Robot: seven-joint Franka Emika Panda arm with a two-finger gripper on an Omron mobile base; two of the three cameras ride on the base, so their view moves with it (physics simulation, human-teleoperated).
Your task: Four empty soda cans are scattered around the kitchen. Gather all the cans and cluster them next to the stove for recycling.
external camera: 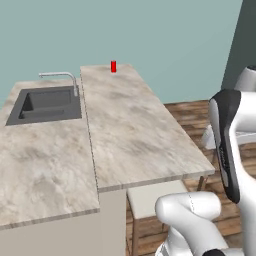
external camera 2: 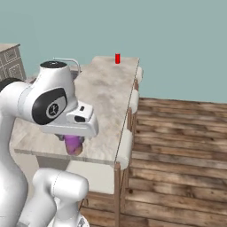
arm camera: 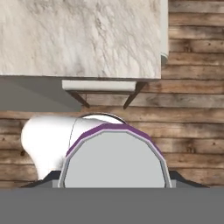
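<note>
Your main risk is the purple can (arm camera: 114, 157) slipping or tilting out of the grip while you carry it, since it hangs over bare wood floor (arm camera: 192, 109) below the marble counter (external camera 2: 104, 95) edge at lower left of the right base view. The gripper (external camera 2: 73, 141) is pinched partway closed around that can. A red can (external camera: 113, 66) waits at the counter's far end, top centre.

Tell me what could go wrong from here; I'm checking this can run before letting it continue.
The purple-pink soda can hangs in the hand over the marble counter's edge; a slip could send it to the wooden floor. The small red soda can sits at the far end, probably a long reach.
</note>
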